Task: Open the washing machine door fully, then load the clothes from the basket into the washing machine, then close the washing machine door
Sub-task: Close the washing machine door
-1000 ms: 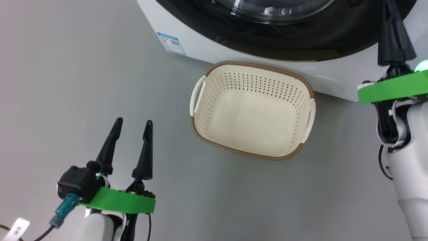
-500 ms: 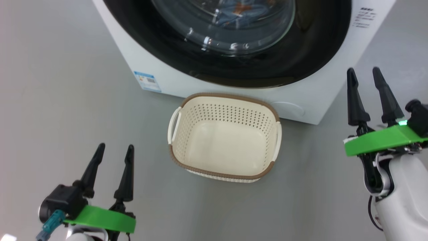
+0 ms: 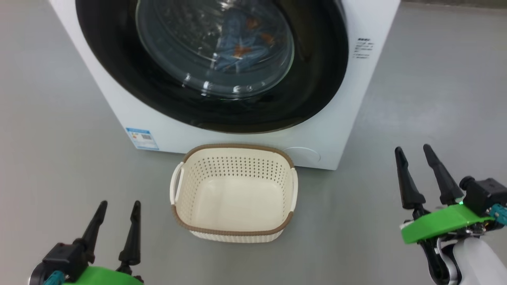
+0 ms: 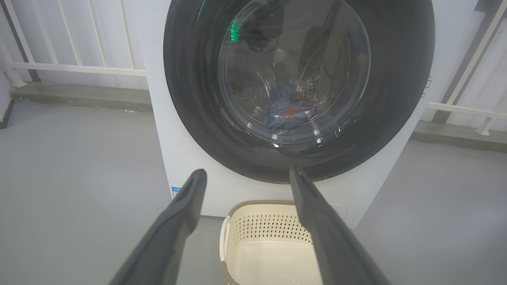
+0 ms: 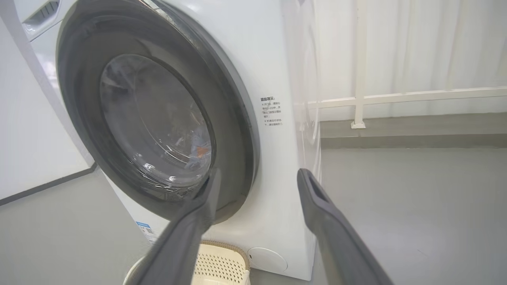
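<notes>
While my left gripper (image 3: 120, 204) and right gripper (image 3: 412, 149) hang with fingers spread, gripping nothing, the basket (image 3: 233, 147) sits between them on the floor (image 3: 416, 99), just before the washer (image 3: 356, 99). Door (image 3: 317, 79) shut; clothes (image 3: 237, 47) inside, behind its glass.

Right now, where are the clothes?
In the head view, the clothes lie inside the washing machine, behind the glass of the shut washing machine door, upper centre, above the empty basket on the floor.
</notes>
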Controlling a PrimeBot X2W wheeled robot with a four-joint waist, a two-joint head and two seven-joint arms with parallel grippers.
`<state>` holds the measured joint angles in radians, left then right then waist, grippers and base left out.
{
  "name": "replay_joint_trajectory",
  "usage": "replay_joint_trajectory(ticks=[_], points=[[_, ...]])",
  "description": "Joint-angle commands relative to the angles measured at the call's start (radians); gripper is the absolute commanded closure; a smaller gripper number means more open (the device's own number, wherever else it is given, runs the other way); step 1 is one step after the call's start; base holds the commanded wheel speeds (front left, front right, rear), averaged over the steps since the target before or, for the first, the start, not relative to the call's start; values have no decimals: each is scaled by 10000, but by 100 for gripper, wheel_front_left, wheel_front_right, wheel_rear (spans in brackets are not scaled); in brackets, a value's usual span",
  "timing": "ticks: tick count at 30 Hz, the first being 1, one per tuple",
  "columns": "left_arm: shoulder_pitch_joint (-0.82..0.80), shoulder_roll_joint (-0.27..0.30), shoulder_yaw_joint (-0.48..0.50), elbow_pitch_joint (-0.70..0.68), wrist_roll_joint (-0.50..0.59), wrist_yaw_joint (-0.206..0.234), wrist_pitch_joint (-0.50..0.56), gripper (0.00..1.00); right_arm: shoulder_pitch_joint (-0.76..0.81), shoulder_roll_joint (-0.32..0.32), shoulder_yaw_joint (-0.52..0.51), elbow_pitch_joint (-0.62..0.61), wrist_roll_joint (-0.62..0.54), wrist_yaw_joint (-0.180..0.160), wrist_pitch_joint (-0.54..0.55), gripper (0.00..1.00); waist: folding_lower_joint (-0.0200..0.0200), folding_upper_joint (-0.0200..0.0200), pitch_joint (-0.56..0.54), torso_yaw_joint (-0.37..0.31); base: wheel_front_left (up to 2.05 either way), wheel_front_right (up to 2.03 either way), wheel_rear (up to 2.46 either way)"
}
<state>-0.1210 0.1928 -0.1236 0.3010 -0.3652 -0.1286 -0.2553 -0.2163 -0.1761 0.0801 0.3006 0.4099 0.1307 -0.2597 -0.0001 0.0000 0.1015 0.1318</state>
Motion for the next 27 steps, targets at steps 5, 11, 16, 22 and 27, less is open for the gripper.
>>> replay_joint_trajectory(ticks=[5, 11, 16, 22, 27], points=[[37, 317, 625, -29, 145, -21, -65, 0, 571, -423, 442, -566, 84, 0, -21, 0, 1, 0, -647, -727, 0, 0, 0], [96, 359, 876, 83, 237, -21, -65, 0, 937, -438, 267, -840, 113, 0, -21, 0, 1, 0, -715, -1004, 0, 0, 0], [80, 428, 996, 152, 262, -21, -65, 0, 1188, -393, 124, -1046, 98, 0, -21, 0, 1, 0, -738, -1234, 0, 0, 0], [156, 431, 1133, 105, 311, -21, -65, 0, 1397, -383, -48, -1226, 86, 0, -21, 0, 1, 0, -763, -1383, 0, 0, 0], [224, 434, 1253, -20, 407, -21, -65, 0, 1548, -385, -201, -1331, 83, 0, -21, 0, 1, 0, -764, -1460, 0, 0, 0]])
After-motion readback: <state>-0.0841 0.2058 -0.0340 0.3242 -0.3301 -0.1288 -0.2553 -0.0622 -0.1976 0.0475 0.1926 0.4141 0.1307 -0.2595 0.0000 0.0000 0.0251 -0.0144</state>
